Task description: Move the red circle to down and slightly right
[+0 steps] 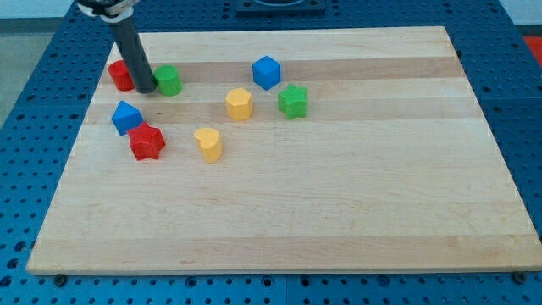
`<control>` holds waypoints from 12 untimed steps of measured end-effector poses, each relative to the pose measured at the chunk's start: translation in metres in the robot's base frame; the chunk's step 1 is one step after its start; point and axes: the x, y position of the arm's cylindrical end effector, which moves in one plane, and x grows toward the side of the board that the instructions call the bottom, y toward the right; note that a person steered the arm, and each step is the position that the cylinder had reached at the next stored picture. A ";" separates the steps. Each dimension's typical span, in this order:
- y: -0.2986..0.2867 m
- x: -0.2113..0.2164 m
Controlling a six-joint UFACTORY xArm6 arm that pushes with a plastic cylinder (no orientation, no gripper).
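Observation:
The red circle (119, 74) lies near the board's upper left corner, partly hidden by my dark rod. My tip (145, 89) rests on the board just right of the red circle, touching or nearly touching it. A green block (168, 80) sits right beside the tip on its right.
A blue block (126, 116) and a red star (146, 141) lie below the tip. A yellow heart (208, 143), a yellow hexagon (240, 103), a blue cube (266, 72) and a green star (293, 101) lie to the right. The wooden board (339, 203) sits on a blue perforated table.

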 end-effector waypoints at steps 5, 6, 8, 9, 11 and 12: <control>-0.022 -0.104; -0.089 -0.103; -0.088 -0.093; -0.063 -0.072; -0.056 -0.067; -0.056 -0.061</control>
